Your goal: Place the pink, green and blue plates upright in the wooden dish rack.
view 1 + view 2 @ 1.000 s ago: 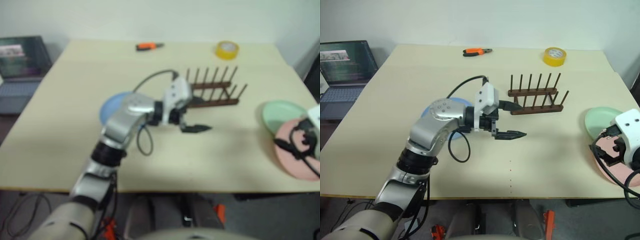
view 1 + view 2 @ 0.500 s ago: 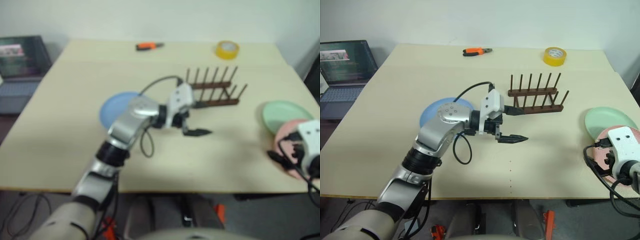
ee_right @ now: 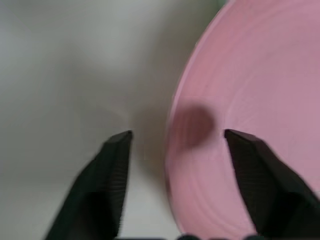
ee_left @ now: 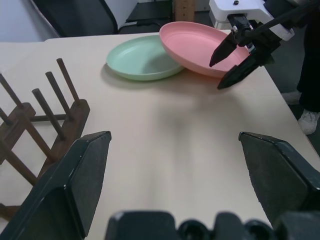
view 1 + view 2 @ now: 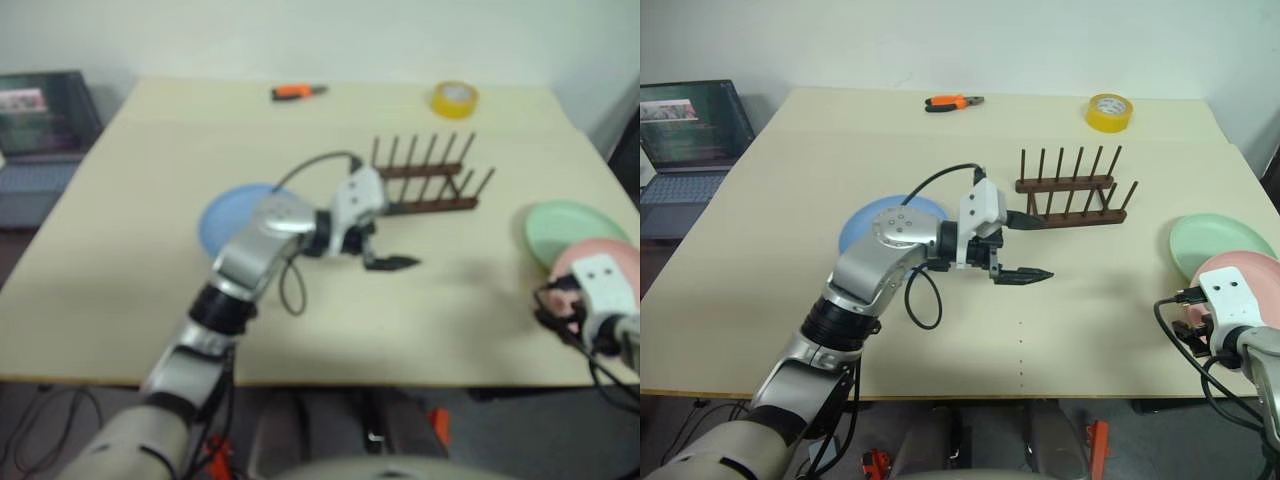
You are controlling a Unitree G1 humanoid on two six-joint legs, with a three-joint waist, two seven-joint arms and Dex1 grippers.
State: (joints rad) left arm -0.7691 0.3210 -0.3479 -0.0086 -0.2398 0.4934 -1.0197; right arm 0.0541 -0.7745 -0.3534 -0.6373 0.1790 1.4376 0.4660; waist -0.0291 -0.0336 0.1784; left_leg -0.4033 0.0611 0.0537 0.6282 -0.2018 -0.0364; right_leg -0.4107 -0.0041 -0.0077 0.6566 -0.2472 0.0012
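The pink plate [image 5: 1252, 274] lies at the table's right edge, tilted, with one side resting on the green plate [image 5: 1214, 240]. My right gripper [image 3: 177, 136] is at the pink plate's [image 3: 250, 95] near rim. Its fingers stand apart, one on each side of the rim, so it is open. The blue plate [image 5: 866, 222] lies flat left of centre, partly behind my left arm. My left gripper [image 5: 1030, 247] hovers open and empty over the table, just in front of the wooden dish rack [image 5: 1070, 190]. No plates stand in the rack.
A yellow tape roll [image 5: 1109, 112] and orange pliers [image 5: 953, 102] lie at the table's far side. A laptop [image 5: 685, 130] sits off the table's left. The right gripper works close to the table's front right corner.
My right hand has sunk to the pink plate's near rim. The left arm has stayed in place, still open.
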